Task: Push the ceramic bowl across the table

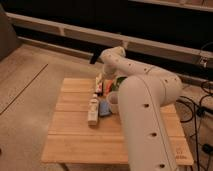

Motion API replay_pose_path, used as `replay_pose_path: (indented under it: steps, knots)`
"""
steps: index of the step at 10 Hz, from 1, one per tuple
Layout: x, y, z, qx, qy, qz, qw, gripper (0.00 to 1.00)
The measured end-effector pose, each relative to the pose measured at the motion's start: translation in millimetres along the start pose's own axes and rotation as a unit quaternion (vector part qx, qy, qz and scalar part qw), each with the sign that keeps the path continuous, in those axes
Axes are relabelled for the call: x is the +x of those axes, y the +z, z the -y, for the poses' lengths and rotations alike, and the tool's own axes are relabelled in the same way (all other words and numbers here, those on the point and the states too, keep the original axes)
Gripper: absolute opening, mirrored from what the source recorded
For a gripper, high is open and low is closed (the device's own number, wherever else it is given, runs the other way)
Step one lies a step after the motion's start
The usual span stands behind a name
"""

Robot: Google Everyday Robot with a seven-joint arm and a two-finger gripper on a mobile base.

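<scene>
The bright green ceramic bowl (pixel 120 83) sits near the far edge of the light wooden plank table (pixel 75 140). My white arm hides most of it, so only a sliver shows. My gripper (pixel 106 84) reaches down from the arm's bend toward the tabletop just left of the bowl, above the items there. Whether it touches the bowl cannot be told.
A white cup (pixel 114 101) stands in front of the bowl. A white bottle (pixel 93 110) lies on the table's middle next to a small blue item (pixel 104 108). A colourful packet (pixel 100 82) is by the gripper. Cables (pixel 200 107) lie on the floor at right.
</scene>
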Motion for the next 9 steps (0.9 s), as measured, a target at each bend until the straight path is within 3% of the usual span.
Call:
replay_pose_path:
  steps: [1,5,7,9]
  knots:
    - [-0.7,0.1,-0.6,0.0,-0.001,0.001,1.0,0.65]
    - [2.2,15.8,-55.2,-0.039,-0.053,-0.005,0.9978,0.65]
    - [11.8,27.1,-55.0,-0.045,-0.052,-0.019,0.9975,0.65]
    - [24.1,39.4,-29.6,-0.037,-0.029,-0.035,0.9983,0.65]
